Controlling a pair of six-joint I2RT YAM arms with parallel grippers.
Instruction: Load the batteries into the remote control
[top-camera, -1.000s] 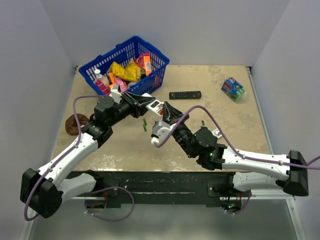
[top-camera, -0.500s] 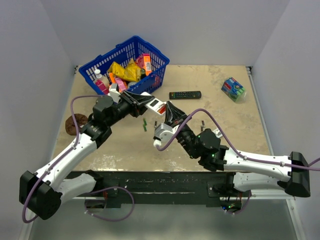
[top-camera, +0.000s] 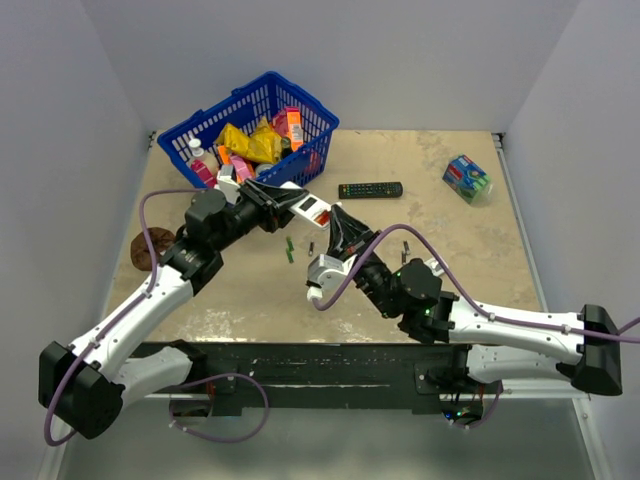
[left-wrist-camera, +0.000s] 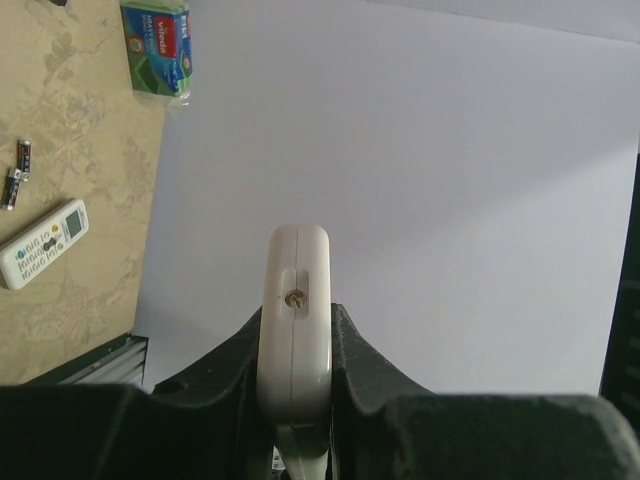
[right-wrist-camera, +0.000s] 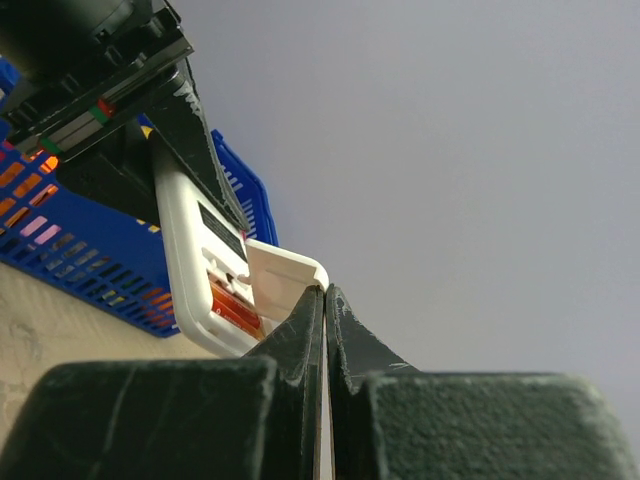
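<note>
Above the middle of the desk (top-camera: 455, 275), the left end effector (top-camera: 291, 204) clamps the small white remote control (top-camera: 313, 211) by its front and back faces, lifted off the surface; the right end effector (top-camera: 334, 221), fingers pressed together and empty, has its tips against the remote's raised back cover (right-wrist-camera: 285, 272); loose batteries (top-camera: 290, 250) lie on the desk beneath.

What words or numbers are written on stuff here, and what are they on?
"vileda": red label on the green and blue pack.
White remote with grey buttons: print too small to read.
Batteries: markings too small to read.
Packets in the blue basket: too blurred to read.
Remote control in the left pincer: no text shows.
</note>
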